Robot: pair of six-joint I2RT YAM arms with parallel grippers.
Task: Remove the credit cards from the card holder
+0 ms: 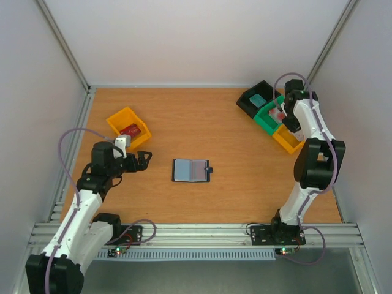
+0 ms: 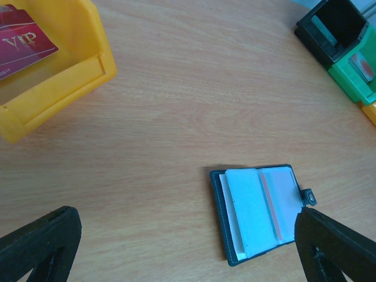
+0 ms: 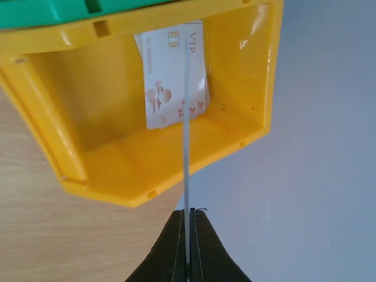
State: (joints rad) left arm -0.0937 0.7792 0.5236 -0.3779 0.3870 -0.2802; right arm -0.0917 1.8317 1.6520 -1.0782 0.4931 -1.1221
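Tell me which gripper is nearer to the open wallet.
Left. The left gripper hangs open just left of the wallet; the right gripper is far away over a yellow bin, shut on a card.

Your table [image 2: 194, 88] shows smooth wood grain with a soft sheen. The card holder [image 2: 258, 214] on it looks matt outside and smooth inside. Left of the card holder, the yellow bin [image 2: 53, 100] is glossy moulded plastic; its red card [image 2: 23, 44] shines.

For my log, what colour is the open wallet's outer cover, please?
Navy folding wallet; left wrist view.
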